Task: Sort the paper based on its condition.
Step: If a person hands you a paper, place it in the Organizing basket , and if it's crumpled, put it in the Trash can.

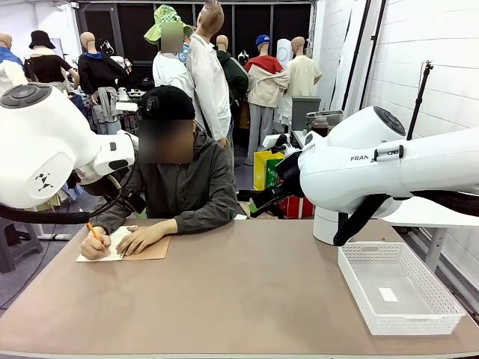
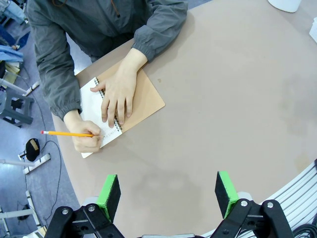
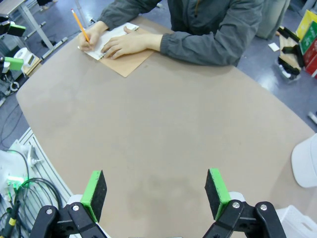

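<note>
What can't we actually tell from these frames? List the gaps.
1. Writing on the notebook page: left wrist view, too small to read, and the person's flat hand covers part of it.
2. Small white patch in the basket: front view, too small to tell a label from a scrap of paper.
3. White rounded object: right wrist view, cut off by the picture's right edge.

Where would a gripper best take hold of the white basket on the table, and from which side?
On the white basket, probably the long wall facing the middle of the table, taken from above, one finger inside and one outside. Its walls are thin and upright and its top is open; the whole body looks too wide to span.
</note>
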`<state>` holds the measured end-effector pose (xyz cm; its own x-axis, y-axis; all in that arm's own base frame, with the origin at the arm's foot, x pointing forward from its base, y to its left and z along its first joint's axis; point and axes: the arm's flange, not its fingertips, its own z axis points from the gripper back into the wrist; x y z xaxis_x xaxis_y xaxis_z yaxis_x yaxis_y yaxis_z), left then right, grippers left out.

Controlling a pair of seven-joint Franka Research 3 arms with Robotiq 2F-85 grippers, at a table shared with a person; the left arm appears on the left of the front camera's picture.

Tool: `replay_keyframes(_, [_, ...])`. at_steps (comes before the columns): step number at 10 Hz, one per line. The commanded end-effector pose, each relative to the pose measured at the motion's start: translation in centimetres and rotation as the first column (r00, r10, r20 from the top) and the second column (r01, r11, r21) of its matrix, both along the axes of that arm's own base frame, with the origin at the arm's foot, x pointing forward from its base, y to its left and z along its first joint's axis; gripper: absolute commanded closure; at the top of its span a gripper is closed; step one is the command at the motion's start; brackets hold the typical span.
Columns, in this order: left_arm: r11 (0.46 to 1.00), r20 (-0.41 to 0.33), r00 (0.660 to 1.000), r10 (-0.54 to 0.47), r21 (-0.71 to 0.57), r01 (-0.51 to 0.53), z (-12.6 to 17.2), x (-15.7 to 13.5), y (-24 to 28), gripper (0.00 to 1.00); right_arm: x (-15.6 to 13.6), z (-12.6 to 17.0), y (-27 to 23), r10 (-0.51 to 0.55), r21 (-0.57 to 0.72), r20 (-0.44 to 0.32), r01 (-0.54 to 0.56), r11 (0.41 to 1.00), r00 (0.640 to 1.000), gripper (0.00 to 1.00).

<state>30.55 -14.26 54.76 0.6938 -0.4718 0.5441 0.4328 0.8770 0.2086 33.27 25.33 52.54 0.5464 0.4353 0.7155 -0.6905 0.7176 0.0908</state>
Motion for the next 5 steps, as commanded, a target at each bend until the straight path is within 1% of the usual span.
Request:
replay_keyframes(1, [1.0, -0.005, 1.0, -0.01, 0.005, 0.01, -0.04, 0.06, 0.19, 0.0, 0.13, 0.12, 0.0, -0.002, -0.003, -0.014, 0.002, 1.0, 1.0, 0.0])
replay_keyframes(5, [1.0, -0.005, 1.0, -0.01, 0.005, 0.01, -0.04, 0.06, 0.19, 0.0, 0.13, 0.12, 0.0, -0.002, -0.003, -0.014, 0.002, 1.0, 1.0, 0.0])
